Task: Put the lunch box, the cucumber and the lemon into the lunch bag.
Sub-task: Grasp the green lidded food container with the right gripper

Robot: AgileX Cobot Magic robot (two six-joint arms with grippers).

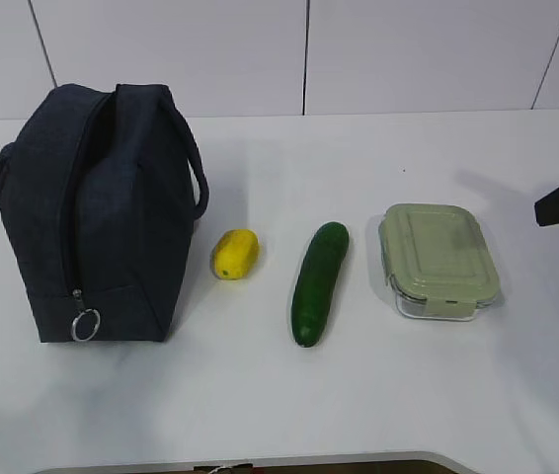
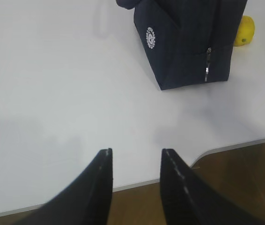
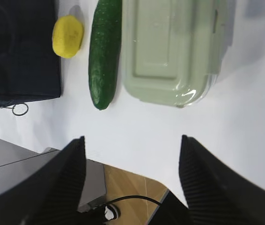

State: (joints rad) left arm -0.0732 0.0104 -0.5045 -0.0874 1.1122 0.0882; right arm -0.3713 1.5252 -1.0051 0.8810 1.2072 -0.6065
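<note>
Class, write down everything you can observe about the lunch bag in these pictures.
The lunch bag is a dark navy, boxy fabric bag standing upright at the left end of the white table. Its loop handles droop over the top. A zipper runs down the near face to a metal ring pull near the base, and looks parted near the top. The left wrist view shows a round white logo on one side. The lemon lies just right of it; contact unclear.

Navy lunch bag (image 1: 97, 212) stands upright at left — then lemon (image 1: 234, 254), cucumber (image 1: 319, 282), green-lidded lunch box (image 1: 438, 259) in a row.
</note>
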